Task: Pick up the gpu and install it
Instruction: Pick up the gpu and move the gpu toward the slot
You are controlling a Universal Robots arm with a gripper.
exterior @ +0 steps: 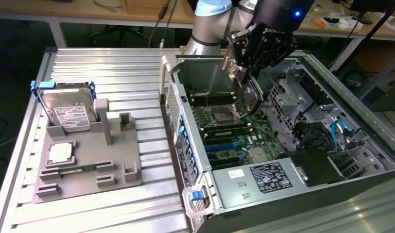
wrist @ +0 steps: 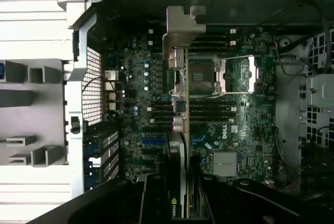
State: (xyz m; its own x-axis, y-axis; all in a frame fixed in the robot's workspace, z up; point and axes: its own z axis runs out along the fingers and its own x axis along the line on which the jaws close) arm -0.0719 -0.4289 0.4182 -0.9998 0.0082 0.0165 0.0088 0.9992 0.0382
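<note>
My gripper (exterior: 241, 73) is shut on the gpu (exterior: 248, 97), a thin card with a silver end bracket and a dark round cooler. The card hangs on edge inside the open computer case (exterior: 352, 160), above the green motherboard (exterior: 233, 138) near the processor socket (exterior: 222, 115). In the wrist view the gpu (wrist: 179, 104) shows edge-on, its silver bracket (wrist: 180, 25) at the far end over the socket (wrist: 206, 78). My gripper (wrist: 180, 205) clamps the card's near end between dark fingers (wrist: 154, 198). Whether the card touches the board I cannot tell.
On the exterior view's left, a grey holder (exterior: 87, 160) on the slatted aluminium table (exterior: 106, 63) carries a silver hard drive (exterior: 69, 114), a processor chip (exterior: 60, 153) and a narrow green memory stick (exterior: 74, 170). Case walls, drive cages (exterior: 294, 92) and cables (exterior: 340, 131) ring the motherboard.
</note>
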